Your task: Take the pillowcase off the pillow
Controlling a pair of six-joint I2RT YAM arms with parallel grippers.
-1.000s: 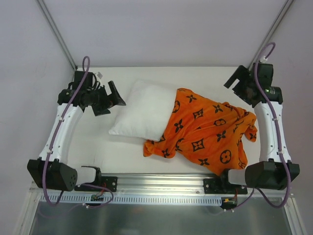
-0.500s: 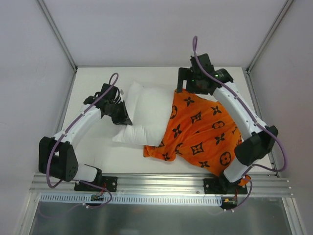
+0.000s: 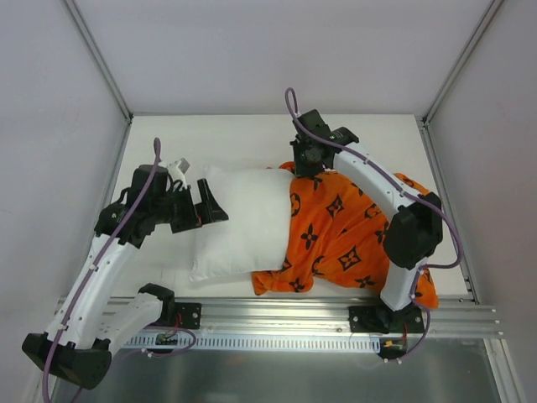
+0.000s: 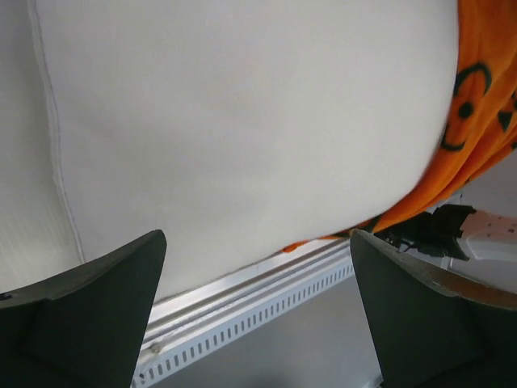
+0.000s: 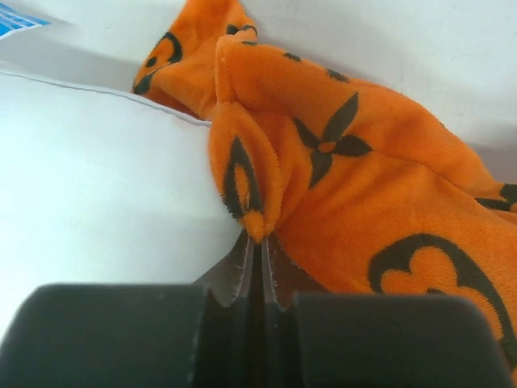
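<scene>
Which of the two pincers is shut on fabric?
The right pincer: its jaws are pinched on a fold of the orange pillowcase, while the left pincer stands wide open at the white pillow, holding nothing.

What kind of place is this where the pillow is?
Most likely a robot lab bench, not a bedroom: a white table boxed in by plain grey panels, two white-and-black robot arms bolted to a metal rail, and a plump white pillow partly inside an orange flower-printed fabric pillowcase.
</scene>
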